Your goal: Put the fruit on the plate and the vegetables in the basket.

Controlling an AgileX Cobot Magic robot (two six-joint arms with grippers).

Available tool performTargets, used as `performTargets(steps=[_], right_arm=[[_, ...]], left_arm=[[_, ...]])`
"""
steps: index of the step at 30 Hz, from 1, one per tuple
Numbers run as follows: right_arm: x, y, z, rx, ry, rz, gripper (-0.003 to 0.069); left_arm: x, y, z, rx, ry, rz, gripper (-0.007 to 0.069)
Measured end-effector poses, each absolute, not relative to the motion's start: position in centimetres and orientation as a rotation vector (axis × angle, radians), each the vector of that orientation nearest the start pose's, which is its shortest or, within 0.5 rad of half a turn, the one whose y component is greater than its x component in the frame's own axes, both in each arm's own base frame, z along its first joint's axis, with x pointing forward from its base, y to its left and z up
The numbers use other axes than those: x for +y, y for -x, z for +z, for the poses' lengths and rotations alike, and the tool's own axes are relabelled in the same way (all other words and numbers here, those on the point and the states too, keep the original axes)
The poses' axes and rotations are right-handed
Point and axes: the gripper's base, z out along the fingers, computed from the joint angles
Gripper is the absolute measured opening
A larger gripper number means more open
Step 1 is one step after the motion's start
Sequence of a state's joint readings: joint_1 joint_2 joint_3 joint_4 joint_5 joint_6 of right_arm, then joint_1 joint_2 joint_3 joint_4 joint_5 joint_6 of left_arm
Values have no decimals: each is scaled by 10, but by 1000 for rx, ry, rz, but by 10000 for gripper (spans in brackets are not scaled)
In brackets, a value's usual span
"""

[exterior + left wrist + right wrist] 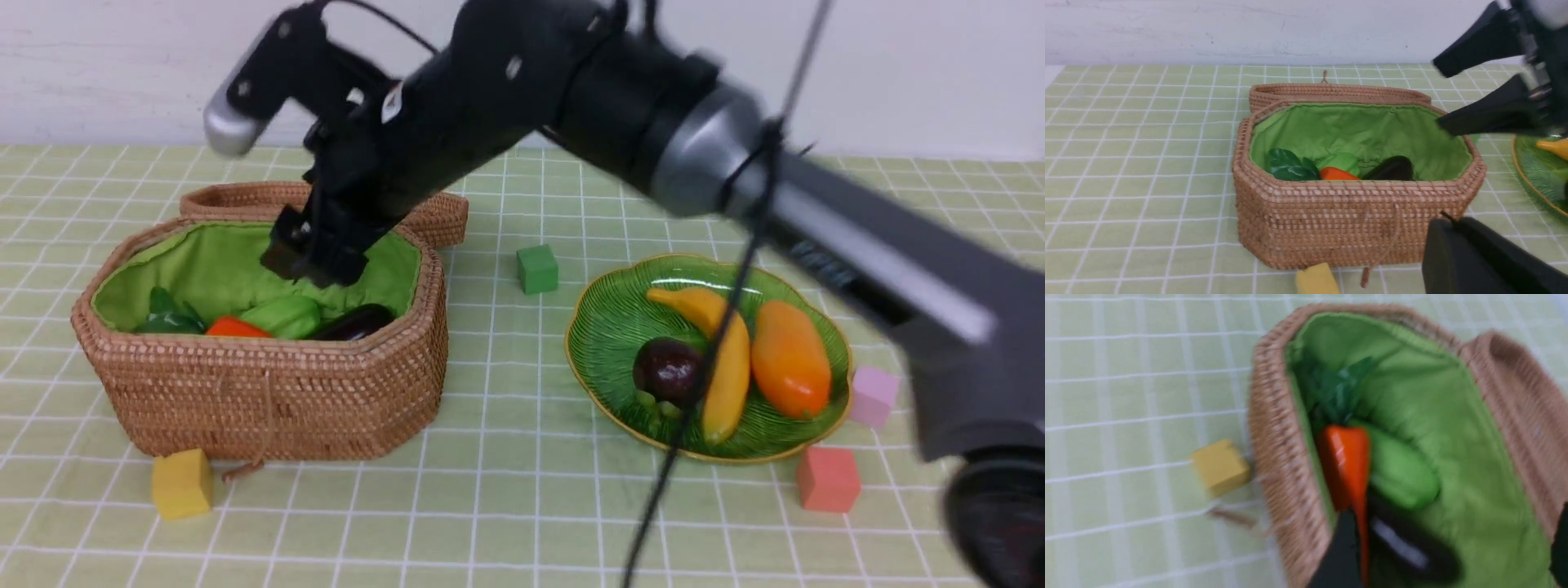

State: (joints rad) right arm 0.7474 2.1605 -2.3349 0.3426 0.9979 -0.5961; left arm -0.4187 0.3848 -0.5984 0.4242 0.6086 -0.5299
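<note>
Front view: right arm reaches across the frame from lower right to upper left, blurred. The right gripper (pixel 314 261) hangs over the open basket (pixel 269 392), its fingers spread apart with nothing between them; left wrist view confirms two black fingers (pixel 1478 53) standing well apart above the basket's right end.

The left gripper (pixel 1474 261) shows only as a black block at lower right of the left wrist view; its fingers are closed, nothing held.

Basket sits at centre left of the front view, lid (pixel 441 216) folded back behind it, green lining exposed. Inside, along the near wall: carrot (pixel 235 327) with its dark leaves toward the left, light-green gourd (pixel 282 314) just behind it, eggplant (pixel 355 322) at the right. In the right wrist view the carrot (pixel 1345 465) and gourd (pixel 1398 473) lie side by side, touching; the eggplant (pixel 1408 547) is dark and blurred near the bottom edge.

Plate (pixel 608 327) sits at centre right of the front view. On it: round purple fruit (pixel 668 367) at left, banana (pixel 722 359) in the middle, mango (pixel 790 359) at right, each touching its neighbour.

Cubes on the checked cloth: green cube (pixel 537 269) between basket and plate, yellow cube (pixel 181 483) in front of the basket's left corner, pink cube (pixel 872 396) just beside the plate's right rim, red cube (pixel 828 479) below it
</note>
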Motion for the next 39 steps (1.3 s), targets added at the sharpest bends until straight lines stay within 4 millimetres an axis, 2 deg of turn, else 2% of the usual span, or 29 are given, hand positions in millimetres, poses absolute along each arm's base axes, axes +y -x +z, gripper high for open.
performTargets(steps=[3, 5, 8, 11, 15, 20, 23, 25, 26, 27, 29, 33, 39], right_arm=[[328, -322, 399, 1962, 1327, 475, 473], [305, -309, 423, 2015, 1286, 381, 346], [288, -300, 444, 2033, 1209, 317, 157], [274, -289, 461, 2047, 1122, 319, 15], [246, -265, 483, 2100, 962, 335, -17], [204, -223, 485, 2193, 857, 355, -6], [165, -180, 460, 2335, 744, 378, -1], [152, -166, 448, 2379, 707, 379, 0], [133, -147, 430, 2445, 636, 380, 1], [131, -145, 428, 2451, 628, 381, 1], [108, -120, 403, 2518, 536, 384, 0], [81, -93, 376, 2531, 446, 402, 2], [55, -65, 362, 2470, 381, 452, 3]], left_arm=[[-13, -73, 336, 1839, -80, -241, -13], [-17, -71, 338, 1817, -114, -281, -13], [-20, -68, 343, 1761, -162, -328, -13], [-21, -62, 347, 1704, -210, -341, -13], [-16, -45, 352, 1619, -241, -349, -13], [-6, -19, 349, 1538, -216, -402, -13], [0, -4, 332, 1466, -204, -427, -13], [0, -4, 326, 1460, -202, -433, -13], [-3, -10, 315, 1481, -203, -442, -13], [-4, -10, 314, 1483, -202, -444, -13], [-8, -18, 298, 1521, -202, -458, -13], [-11, -25, 283, 1543, -205, -455, -13], [-15, -33, 261, 1604, -213, -445, -13]])
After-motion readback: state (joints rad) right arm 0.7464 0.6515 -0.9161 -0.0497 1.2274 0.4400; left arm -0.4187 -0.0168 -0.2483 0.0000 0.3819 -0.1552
